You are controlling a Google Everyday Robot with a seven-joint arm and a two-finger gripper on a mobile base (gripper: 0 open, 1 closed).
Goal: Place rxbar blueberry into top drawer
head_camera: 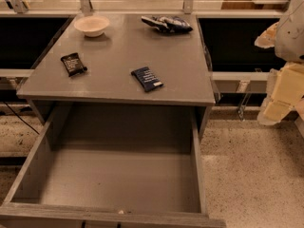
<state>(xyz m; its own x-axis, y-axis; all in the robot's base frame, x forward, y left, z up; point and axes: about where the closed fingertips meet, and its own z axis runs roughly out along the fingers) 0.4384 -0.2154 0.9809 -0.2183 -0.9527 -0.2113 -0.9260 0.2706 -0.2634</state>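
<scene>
camera view: blue snack bar (147,78) lies flat on the worktop (118,42), near the front edge, well apart from the black bar (73,63); top drawer (118,179) stands pulled out below; gripper (278,103) hangs off the worktop's right side, well clear of the snack bar; whether it is open or closed, cannot tell; step in hand looks like the reach; best come down from above, across the bar's narrow width, avoiding the black look-alike

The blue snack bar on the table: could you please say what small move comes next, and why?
Probably move the pincer left, over the blue snack bar: it lies flat on the table, the pincer sits far right, and the drawer below is open.
</scene>
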